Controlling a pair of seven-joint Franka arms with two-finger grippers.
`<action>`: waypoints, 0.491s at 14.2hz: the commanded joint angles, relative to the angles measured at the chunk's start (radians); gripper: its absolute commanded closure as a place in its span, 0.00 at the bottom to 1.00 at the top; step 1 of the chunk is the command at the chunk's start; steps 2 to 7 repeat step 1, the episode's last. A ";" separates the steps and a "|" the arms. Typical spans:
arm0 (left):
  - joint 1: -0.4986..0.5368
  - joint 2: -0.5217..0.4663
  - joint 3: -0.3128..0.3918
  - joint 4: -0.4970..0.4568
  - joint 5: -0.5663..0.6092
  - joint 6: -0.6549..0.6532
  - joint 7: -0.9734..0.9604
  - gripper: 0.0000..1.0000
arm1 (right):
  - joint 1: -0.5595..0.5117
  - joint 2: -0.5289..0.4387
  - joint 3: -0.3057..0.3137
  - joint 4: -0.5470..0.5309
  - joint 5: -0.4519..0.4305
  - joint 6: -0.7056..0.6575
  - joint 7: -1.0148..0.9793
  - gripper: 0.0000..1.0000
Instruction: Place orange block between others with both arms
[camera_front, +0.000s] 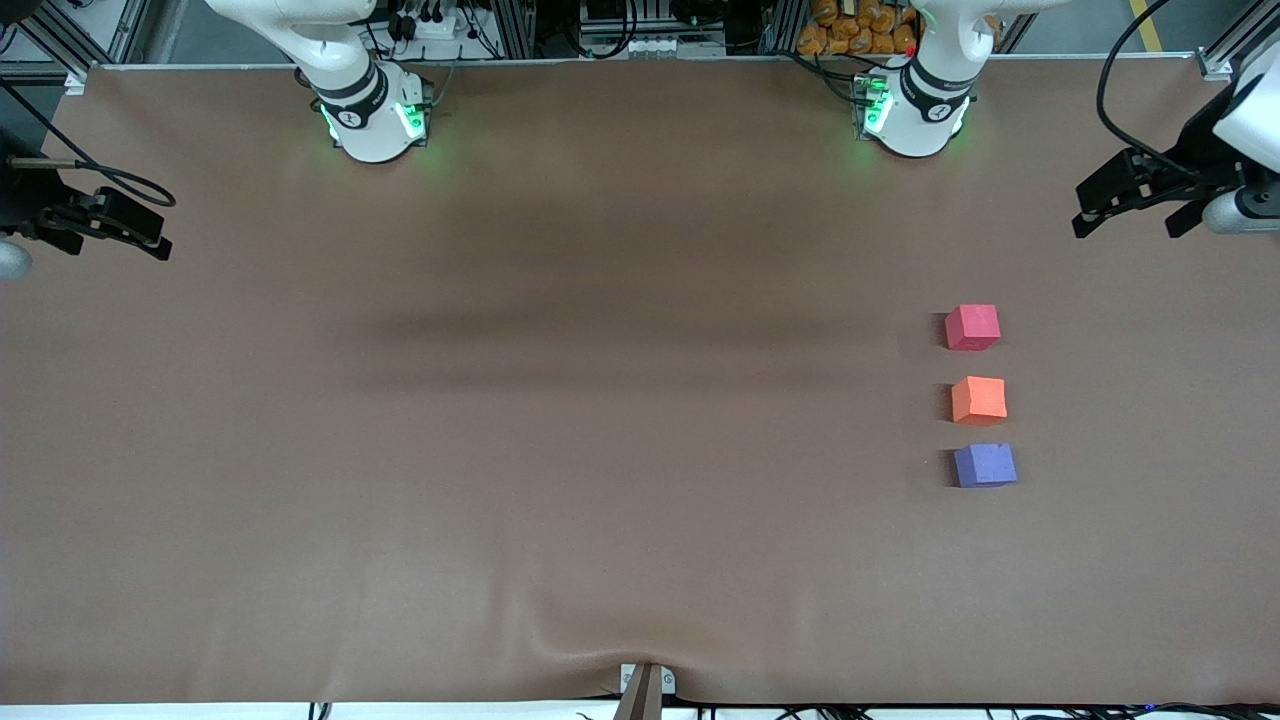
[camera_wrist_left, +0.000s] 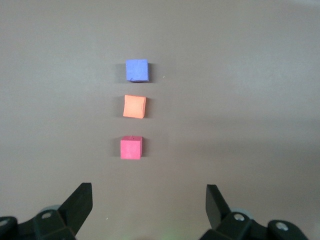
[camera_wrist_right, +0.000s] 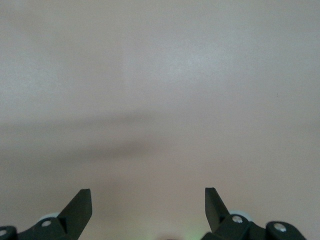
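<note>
Three small cubes stand in a row on the brown table toward the left arm's end. The orange block (camera_front: 978, 399) (camera_wrist_left: 134, 106) sits in the middle, apart from both others. The red-pink cube (camera_front: 972, 327) (camera_wrist_left: 131, 148) lies farther from the front camera, the purple-blue cube (camera_front: 985, 465) (camera_wrist_left: 137, 70) nearer. My left gripper (camera_front: 1128, 228) (camera_wrist_left: 149, 192) hangs open and empty above the table at the left arm's end, clear of the row. My right gripper (camera_front: 140, 232) (camera_wrist_right: 148, 197) is open and empty over bare table at the right arm's end.
The two arm bases (camera_front: 375, 120) (camera_front: 912, 115) stand lit green along the table edge farthest from the front camera. A bracket (camera_front: 645, 685) sits at the table's front edge, where the brown cover wrinkles slightly.
</note>
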 joint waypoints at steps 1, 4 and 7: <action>-0.028 0.031 0.011 0.060 0.029 -0.051 0.006 0.00 | 0.007 0.001 -0.005 0.008 0.013 -0.006 0.015 0.00; -0.028 0.031 0.011 0.060 0.029 -0.051 0.006 0.00 | 0.007 0.001 -0.005 0.008 0.013 -0.006 0.015 0.00; -0.028 0.031 0.011 0.060 0.029 -0.051 0.006 0.00 | 0.007 0.001 -0.005 0.008 0.013 -0.006 0.015 0.00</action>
